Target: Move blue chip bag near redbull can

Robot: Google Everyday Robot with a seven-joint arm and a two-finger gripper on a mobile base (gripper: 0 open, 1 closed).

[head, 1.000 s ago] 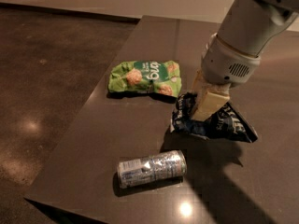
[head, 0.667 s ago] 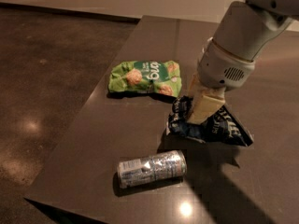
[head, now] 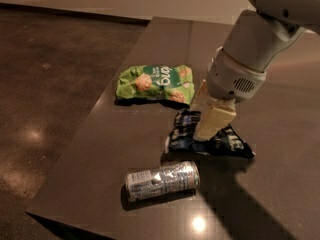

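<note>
The blue chip bag (head: pixel 226 142) lies crumpled on the dark table (head: pixel 280 184), just above and to the right of the redbull can (head: pixel 162 180). The dented silver can lies on its side near the table's front edge. My gripper (head: pixel 206 132) comes down from the upper right on a white arm. Its cream fingers (head: pixel 214 118) are open over the bag's middle and hide part of it. A narrow gap separates the bag's lower edge from the can.
A bright green snack bag (head: pixel 155 83) lies flat behind the blue bag, toward the table's left edge. The table's left edge (head: pixel 85 129) and front corner (head: pixel 35 211) drop to a dark polished floor (head: pixel 45 84).
The gripper has moved left and toward the front with the blue chip bag, bringing it closer to the can. The can and the green bag have not moved.
</note>
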